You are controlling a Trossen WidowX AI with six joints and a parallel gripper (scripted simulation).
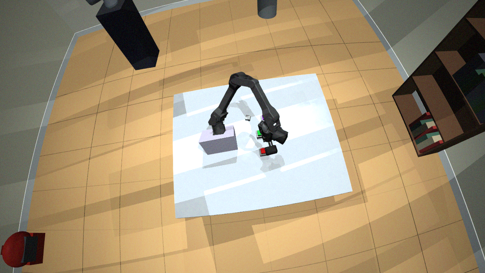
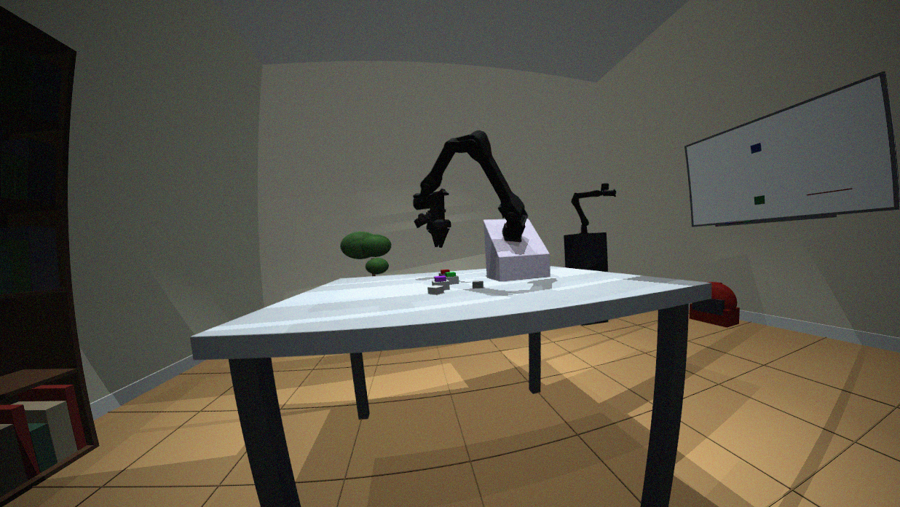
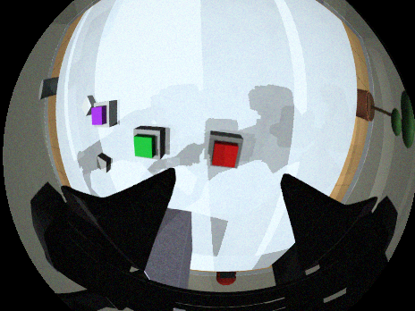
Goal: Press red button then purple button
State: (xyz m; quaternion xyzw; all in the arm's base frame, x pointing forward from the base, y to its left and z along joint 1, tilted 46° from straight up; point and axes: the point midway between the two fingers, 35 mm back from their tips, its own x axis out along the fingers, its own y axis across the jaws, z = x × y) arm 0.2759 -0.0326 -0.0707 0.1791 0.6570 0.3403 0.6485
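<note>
The red button (image 1: 263, 150) (image 2: 444, 271) (image 3: 224, 154) sits on a grey housing. In the wrist view it lies just ahead of the gap between my fingertips. My gripper (image 2: 438, 244) (image 3: 231, 177) is open and empty, pointing down above the table, with a clear height between its tips and the buttons in the exterior view. The purple button (image 1: 262, 117) (image 2: 440, 278) (image 3: 98, 115) is at the far left in the wrist view and partly hidden by the arm in the top view. No button is touched.
A green button (image 1: 258, 132) (image 2: 451, 274) (image 3: 144, 146) stands between red and purple. A pale block (image 2: 435, 290) (image 3: 88, 106) lies close to the purple button. A small grey block (image 1: 248, 117) (image 2: 478, 284) (image 3: 104, 163) lies nearer the arm's mount (image 1: 218, 144) (image 2: 522, 267).
</note>
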